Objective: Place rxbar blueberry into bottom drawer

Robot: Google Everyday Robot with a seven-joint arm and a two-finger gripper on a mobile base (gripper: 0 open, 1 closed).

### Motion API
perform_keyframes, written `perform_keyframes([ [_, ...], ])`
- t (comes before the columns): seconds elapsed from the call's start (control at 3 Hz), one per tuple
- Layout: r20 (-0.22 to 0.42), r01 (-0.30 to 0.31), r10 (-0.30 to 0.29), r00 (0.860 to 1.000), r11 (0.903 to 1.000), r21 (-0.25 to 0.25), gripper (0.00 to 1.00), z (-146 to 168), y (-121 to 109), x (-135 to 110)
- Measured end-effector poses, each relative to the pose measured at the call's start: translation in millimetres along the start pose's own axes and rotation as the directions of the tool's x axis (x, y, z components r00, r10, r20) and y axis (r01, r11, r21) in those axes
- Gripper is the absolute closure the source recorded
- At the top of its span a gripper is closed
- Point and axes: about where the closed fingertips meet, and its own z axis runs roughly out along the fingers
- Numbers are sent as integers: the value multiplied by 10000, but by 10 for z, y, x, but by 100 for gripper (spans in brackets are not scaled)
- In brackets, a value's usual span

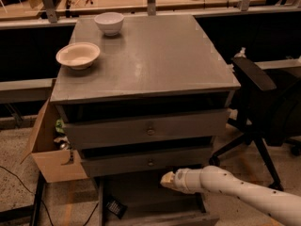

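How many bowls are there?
2: a white bowl at the back left, a tan bowl nearer the left edge. The pincer hangs over the open bottom drawer.

One white arm (244, 192) enters from the lower right edge and runs up-left, nearly straight, rising slightly toward the tip. Forearm is thick and round with small dark dots along it. It narrows to a ringed wrist (186, 180), with a paler cream section past that. Gripper (165, 180) sits at the arm's left end, pointing left and slanting down, low centre of view, over the open bottom drawer (141, 197), near its back.
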Motion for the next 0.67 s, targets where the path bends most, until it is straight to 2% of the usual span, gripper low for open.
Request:
perform_keyframes([
  [0.33,149,168,-166,9998,9998,-124,100,418,319,-46],
  [0.67,217,110,-108,9997,9999,-100,81,439,321,-81],
])
